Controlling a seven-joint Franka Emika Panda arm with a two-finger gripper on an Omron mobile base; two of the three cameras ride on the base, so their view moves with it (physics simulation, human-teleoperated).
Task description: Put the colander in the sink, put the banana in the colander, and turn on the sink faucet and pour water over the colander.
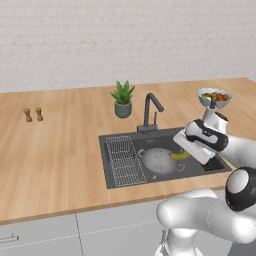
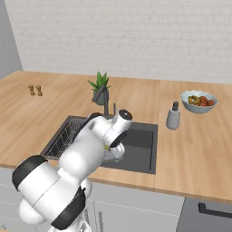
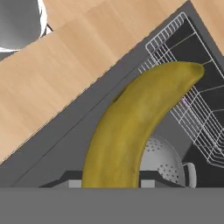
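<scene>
Currently the claw (image 1: 184,151) grips the banana (image 3: 131,131) above the colander (image 1: 159,161); released off-centre, it could miss.

- White brick wall (image 1: 125,40) behind.
- Long wooden counter (image 1: 55,150), evenly lit.
- Grey cabinet fronts (image 1: 50,232) below.
- Grey side wall (image 2: 8,41) at left.

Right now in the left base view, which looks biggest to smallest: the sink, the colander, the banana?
1. sink, plainly biggest.
2. colander, sitting in it.
3. banana, smallest, though the gripper hides part of it.
</scene>
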